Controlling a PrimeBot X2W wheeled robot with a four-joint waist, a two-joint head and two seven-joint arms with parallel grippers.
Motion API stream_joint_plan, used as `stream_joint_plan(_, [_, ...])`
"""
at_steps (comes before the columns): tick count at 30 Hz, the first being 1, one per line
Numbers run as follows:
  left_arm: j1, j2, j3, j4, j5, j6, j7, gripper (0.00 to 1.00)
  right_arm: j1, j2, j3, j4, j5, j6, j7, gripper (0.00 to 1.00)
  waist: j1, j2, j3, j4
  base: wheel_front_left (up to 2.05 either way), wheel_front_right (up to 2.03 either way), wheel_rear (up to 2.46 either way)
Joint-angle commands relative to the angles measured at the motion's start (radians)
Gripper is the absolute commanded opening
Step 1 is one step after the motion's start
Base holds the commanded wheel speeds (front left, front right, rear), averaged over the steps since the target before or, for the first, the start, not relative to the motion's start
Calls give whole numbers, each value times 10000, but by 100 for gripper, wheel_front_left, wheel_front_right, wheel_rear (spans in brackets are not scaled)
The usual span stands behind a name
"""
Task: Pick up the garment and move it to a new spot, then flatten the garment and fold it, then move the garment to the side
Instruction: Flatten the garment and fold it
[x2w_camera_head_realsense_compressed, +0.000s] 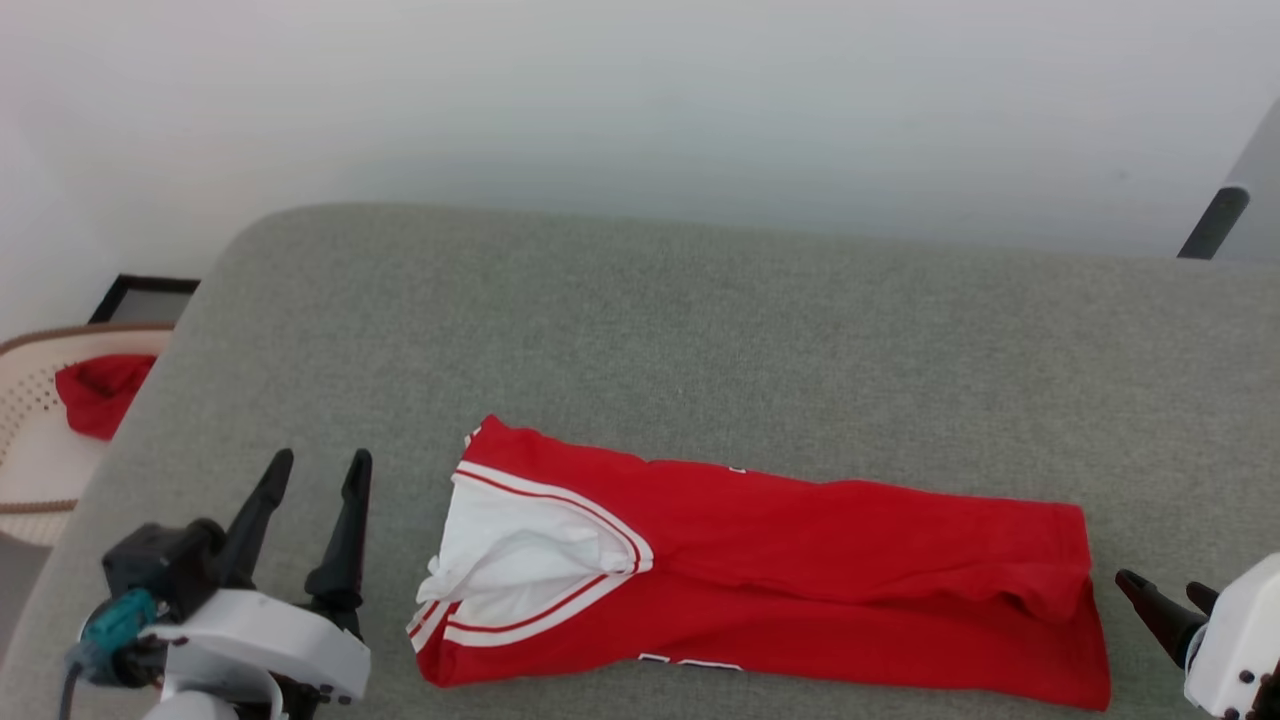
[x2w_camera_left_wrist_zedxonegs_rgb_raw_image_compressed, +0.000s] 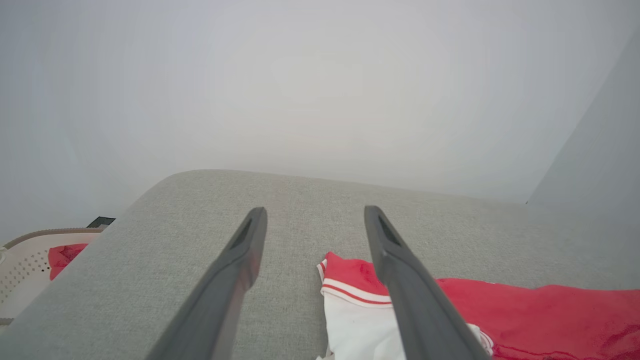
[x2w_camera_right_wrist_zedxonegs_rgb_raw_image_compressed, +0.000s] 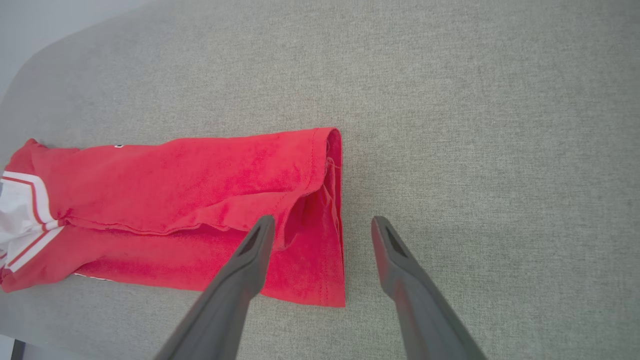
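Red jersey (x2w_camera_head_realsense_compressed: 780, 570) lies flat on the grey cushion (x2w_camera_head_realsense_compressed: 700, 330), folded lengthwise into a long narrow strip, w/ the white collar at one end and the hem at the other. It sits btwn the two grippers: collar end just right of the left gripper (x2w_camera_head_realsense_compressed: 322, 458), hem end just left of the right gripper (x2w_camera_head_realsense_compressed: 1160, 585). Both sets of fingers are spread wide, nothing in either.

Left wrist view: grey and part of the jersey btwn the fingers. The striped collar edge shows beside the finger on that view's right, and looks apart from it.

Right wrist view: the hem edge runs up through the gap btwn the fingers, and the finger on that view's left sits over the red cloth. Can't tell if it touches cloth.

Progress, my read: pickup, move and flattening look done, lengthwise fold in. Left to do: prob. one more fold end to end, since the strip is long, then shift it aside. The red rag (x2w_camera_head_realsense_compressed: 100, 390) in the basket (x2w_camera_head_realsense_compressed: 25, 420), well left of the left fingers, isn't part of this.
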Motion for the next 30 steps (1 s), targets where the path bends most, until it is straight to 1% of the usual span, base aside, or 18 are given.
stream_joint_plan(1, [195, -176, 201, 38, 167, -117, -35, 100, -138, 34, -32, -28, -25, -1, 77, 100, 0, 0, 166, 55, 0, 0, 0])
stream_joint_plan(5, [486, -932, 1021, 166, 816, -607, -36, 100, -366, -9, -64, 12, -200, -1, 334, 100, 0, 0, 513, 166, 0, 0, 0])
stream_joint_plan(8, [485, -1445, 1417, 276, 1237, -989, -36, 100, -533, -70, -69, 90, -345, -1, 441, 100, 0, 0, 833, 284, 0, 0, 0])
stream_joint_plan(12, [342, -1968, 1804, 475, 1718, -1422, -37, 100, -755, -104, -45, 234, -518, -1, 622, 100, 0, 0, 1253, 433, 0, 0, 0])
stream_joint_plan(16, [170, -2397, 2127, 631, 2085, -1790, -37, 100, -922, -127, -29, 544, -586, -1, 827, 100, 0, 0, 1622, 553, 0, 0, 0])
stream_joint_plan(23, [-86, -3025, 2568, 956, 2522, -2303, -38, 100, -1323, -71, 134, 1297, -705, -1, 1135, 100, 0, 0, 2024, 708, 0, 0, 0])
stream_joint_plan(30, [-182, -3473, 2919, 1236, 2714, -2660, -38, 100, -1612, 59, 297, 2307, -541, 0, 1271, 100, 0, 0, 2152, 836, 0, 0, 0])
